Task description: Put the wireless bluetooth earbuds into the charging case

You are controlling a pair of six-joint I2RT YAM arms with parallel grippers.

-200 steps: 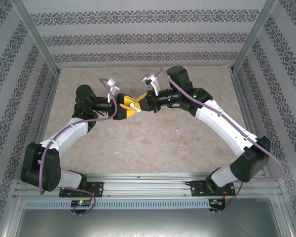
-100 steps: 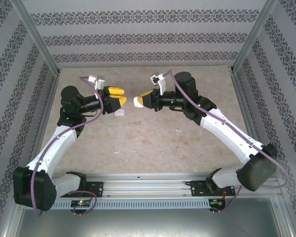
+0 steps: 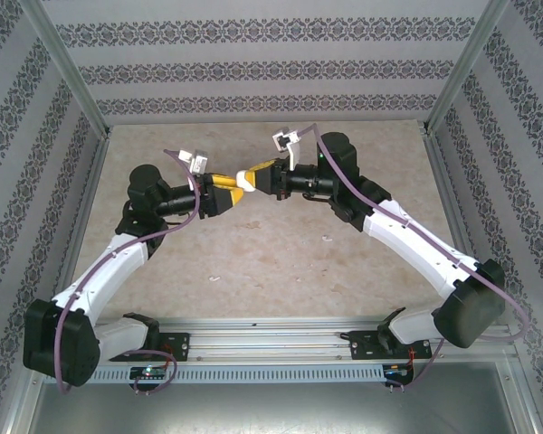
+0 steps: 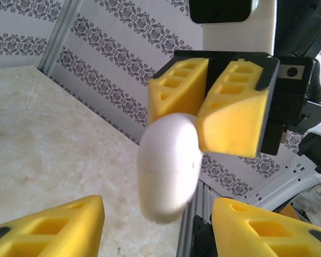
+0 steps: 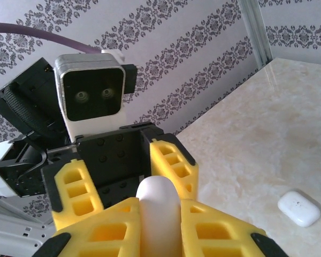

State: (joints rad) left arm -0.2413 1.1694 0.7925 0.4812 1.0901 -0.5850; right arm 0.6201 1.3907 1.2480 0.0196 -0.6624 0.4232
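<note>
My right gripper (image 3: 252, 175) is shut on a white rounded charging case (image 3: 244, 180), held in the air over the middle of the table. In the right wrist view its yellow fingers (image 5: 112, 230) clamp the case (image 5: 159, 198) from both sides. My left gripper (image 3: 228, 192) faces it, open. In the left wrist view the case (image 4: 168, 166) hangs between and beyond my left fingers (image 4: 53, 225), which stand wide on either side without touching it. A tiny white bit, an earbud (image 3: 327, 239), lies on the table under the right arm.
Another small white piece (image 3: 213, 278) lies on the table nearer the front rail. A white rounded thing (image 5: 299, 208) rests on the marble surface in the right wrist view. Patterned walls and metal posts (image 3: 68, 81) enclose the table (image 3: 281, 262).
Half a second ago the two grippers were apart. They have come together again, the left gripper moving right so its fingers flank the case held by the right, and its jaws have narrowed a little.
</note>
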